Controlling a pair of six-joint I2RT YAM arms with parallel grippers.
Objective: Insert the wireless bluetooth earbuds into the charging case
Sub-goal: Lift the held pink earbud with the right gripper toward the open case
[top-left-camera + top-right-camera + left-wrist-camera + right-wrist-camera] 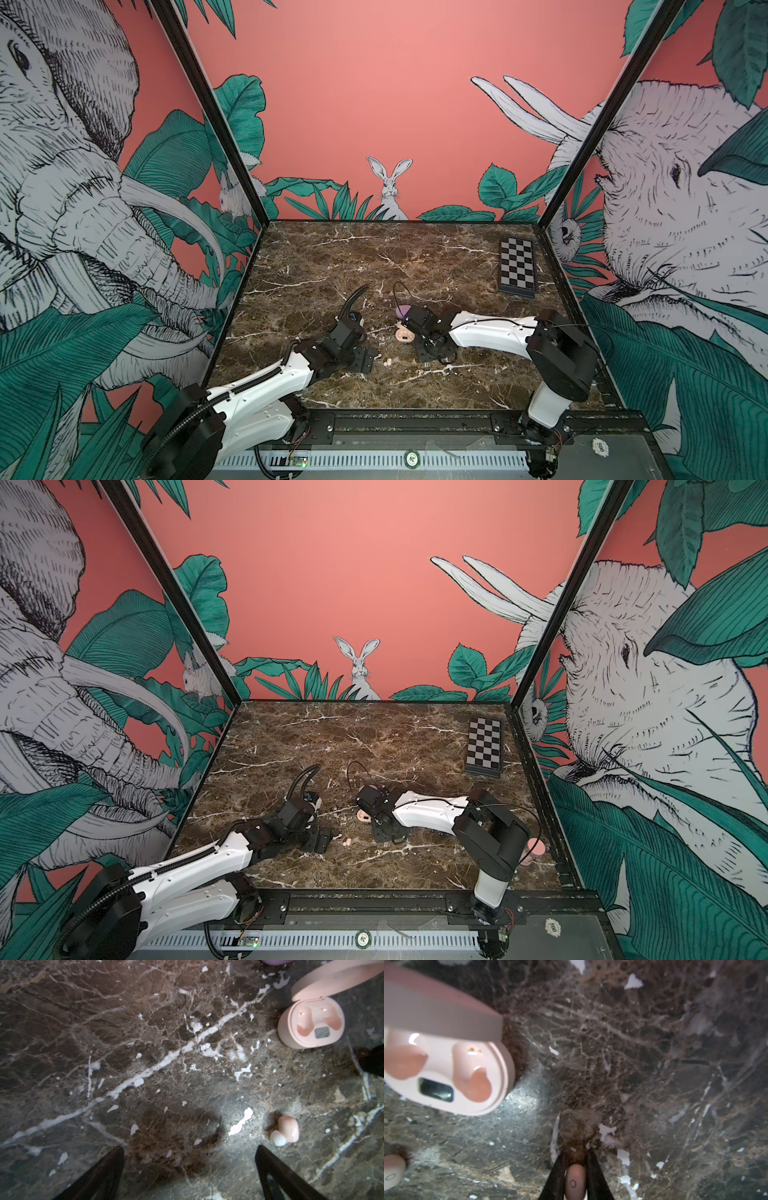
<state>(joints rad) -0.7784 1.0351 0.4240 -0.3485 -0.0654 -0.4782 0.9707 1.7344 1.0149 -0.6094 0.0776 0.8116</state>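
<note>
A peach charging case point(309, 1022) stands open on the marble, lid point(336, 974) raised; both of its sockets look bare in the wrist views. It also shows in both top views point(403, 335) point(363, 816). My right gripper point(576, 1155) is shut on a peach earbud point(575, 1180), low over the marble beside the case point(446, 1076). A second peach earbud point(285, 1131) with a white tip lies loose on the table point(388, 363), just outside one finger of my open left gripper point(189, 1148), which holds nothing.
A lilac case point(402, 311) lies just behind the peach one, partly hidden by the right wrist. A checkerboard plate point(517, 266) rests at the back right. A pink object point(536, 848) shows behind the right arm near the right wall.
</note>
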